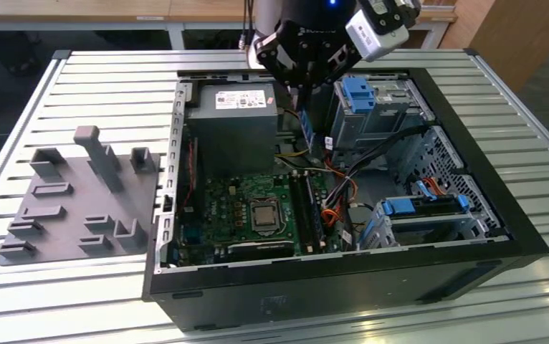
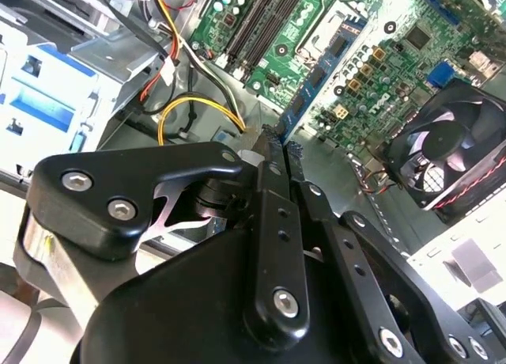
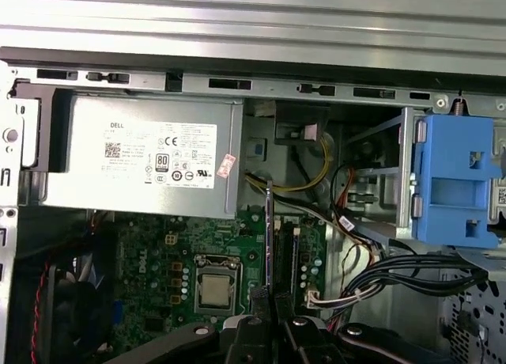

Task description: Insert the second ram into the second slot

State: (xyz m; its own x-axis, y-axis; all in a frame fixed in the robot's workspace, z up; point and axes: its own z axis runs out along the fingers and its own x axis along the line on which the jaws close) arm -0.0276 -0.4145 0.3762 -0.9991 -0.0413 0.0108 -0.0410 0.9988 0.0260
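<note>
Tabletop of metal slats [image 1: 112,79] carries an open black computer case [image 1: 351,290] lying on its side. A grey moulded fixture [image 1: 74,201] lies just beside it on the exterior view's left. Inside the case, a grey power supply [image 1: 231,125] sits at the far end and the green motherboard [image 1: 226,201] lies nearer, with the processor socket [image 1: 260,213] in its middle. Blue drive caddies [image 1: 360,93] stand toward the exterior view's right.

The arm's black gripper [image 1: 299,89] hangs over the far part of the case, between the power supply and the caddies. In the second wrist view its two fingers [image 2: 273,162] are pressed together on the second ram [image 2: 312,95], a thin blue board seen on edge and jutting out past the fingertips. In the first wrist view the stick [image 3: 269,237] shows as a narrow upright line above the board, lined up along the long dark memory slots [image 3: 288,253] but held up off them, not seated.
</note>
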